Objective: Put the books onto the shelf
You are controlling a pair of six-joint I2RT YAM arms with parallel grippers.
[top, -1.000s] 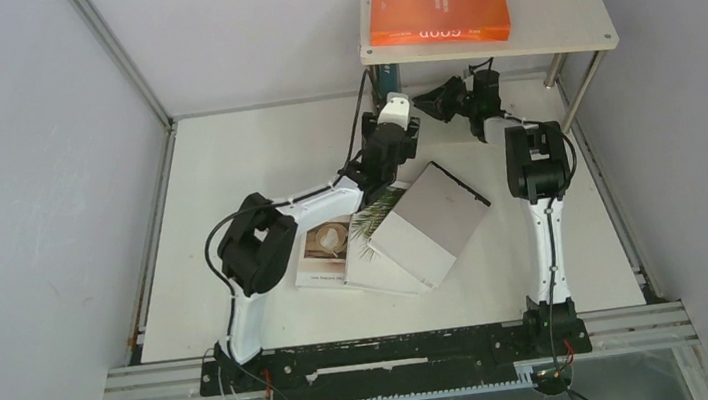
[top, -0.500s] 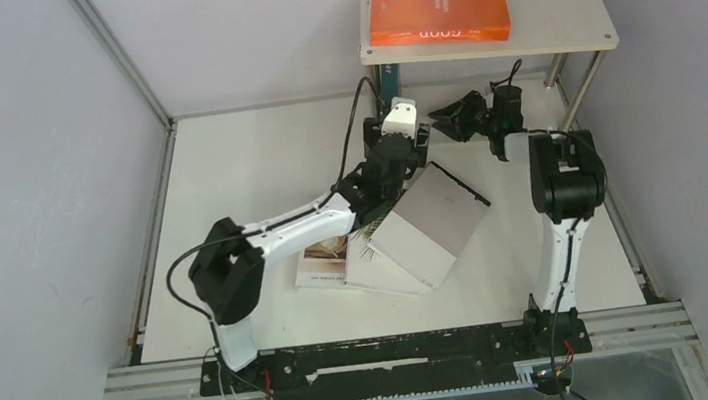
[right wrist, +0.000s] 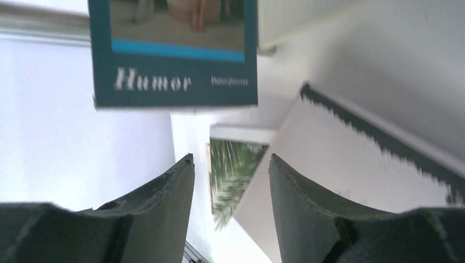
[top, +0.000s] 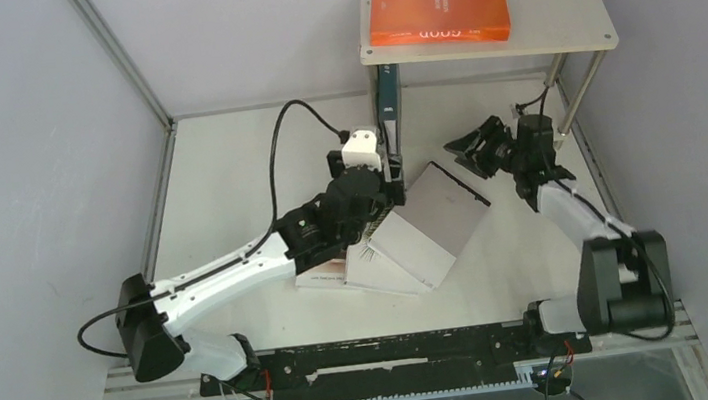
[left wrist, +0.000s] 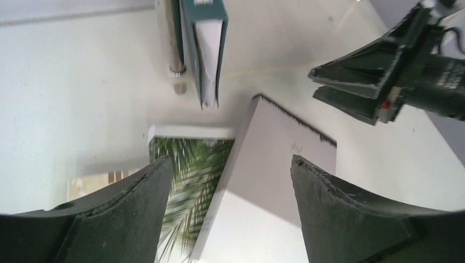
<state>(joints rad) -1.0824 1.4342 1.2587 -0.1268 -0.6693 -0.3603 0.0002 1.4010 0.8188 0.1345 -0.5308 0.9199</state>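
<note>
The orange book lies flat on the top board of the shelf. Under that board the teal book stands upright on its edge beside a metal leg, and no gripper holds it. The grey-white book tops a loose pile over the palm-leaf book. The coffee-cup book is mostly hidden under my left arm. My left gripper hangs open above the pile. My right gripper is open and empty, right of the teal book.
The shelf's right legs stand near my right wrist. Grey walls enclose the white table on the left, back and right. A black rail with both arm bases runs along the near edge.
Both arms have drawn back from the teal book, the left toward the near left, the right to the right. The right jaws have widened. The teal book stays standing.
</note>
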